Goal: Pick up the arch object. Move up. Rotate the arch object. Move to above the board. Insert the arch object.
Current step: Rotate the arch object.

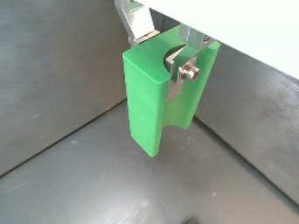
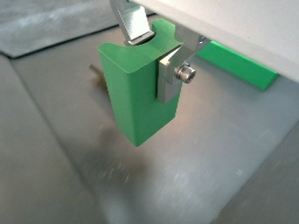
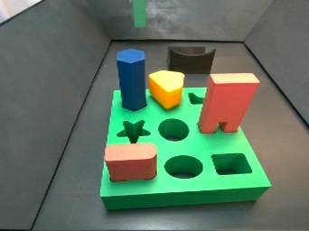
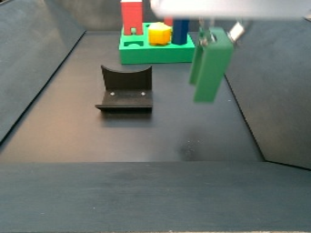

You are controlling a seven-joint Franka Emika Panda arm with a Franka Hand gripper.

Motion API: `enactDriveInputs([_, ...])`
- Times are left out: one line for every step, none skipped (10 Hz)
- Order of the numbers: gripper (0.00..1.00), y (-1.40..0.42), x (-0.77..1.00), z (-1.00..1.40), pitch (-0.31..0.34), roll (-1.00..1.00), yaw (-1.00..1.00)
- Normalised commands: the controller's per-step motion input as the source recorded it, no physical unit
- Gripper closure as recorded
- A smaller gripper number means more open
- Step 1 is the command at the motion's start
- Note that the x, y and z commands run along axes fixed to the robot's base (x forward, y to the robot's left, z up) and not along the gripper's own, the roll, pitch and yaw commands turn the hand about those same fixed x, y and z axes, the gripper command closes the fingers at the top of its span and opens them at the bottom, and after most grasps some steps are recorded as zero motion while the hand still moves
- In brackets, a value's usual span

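Gripper [image 1: 167, 54]: clamped on green arch [image 1: 158, 96], hanging upright clear of floor for carrying | fixture [image 4: 124, 91]: mid-floor beside it | board [image 4: 161, 50]: far edge, well apart, insertion pending.

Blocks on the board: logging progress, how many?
4: blue prism beside yellow block, red arch at an edge, pink block at a corner. The claw holds the green arch off the board.
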Motion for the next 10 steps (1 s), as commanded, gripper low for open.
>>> enactDriveInputs([1.0,-1.0,0.05,0.61,0.069,0.12,0.03])
enactDriveInputs([1.0,-1.0,0.04,0.6,0.065,0.11,0.03])
enactDriveInputs([1.0,-1.0,0.02,0.57,0.054,0.11,0.03])
enactDriveInputs([1.0,-1.0,0.01,0.55,0.051,0.11,0.03])
enactDriveInputs([1.0,-0.84,0.0,0.4,0.048,0.12,0.03])
enactDriveInputs([1.0,-0.62,0.0,0.24,0.049,0.13,0.03])
enactDriveInputs([1.0,-0.41,0.0,0.13,0.042,0.13,0.03])
enactDriveInputs([1.0,-0.19,-0.01,0.09,0.037,0.12,0.03])
enactDriveInputs([1.0,-0.05,-0.03,0.0,0.165,0.17,-0.29])
enactDriveInputs([1.0,-0.04,-0.03,-0.01,0.166,0.17,-0.29])
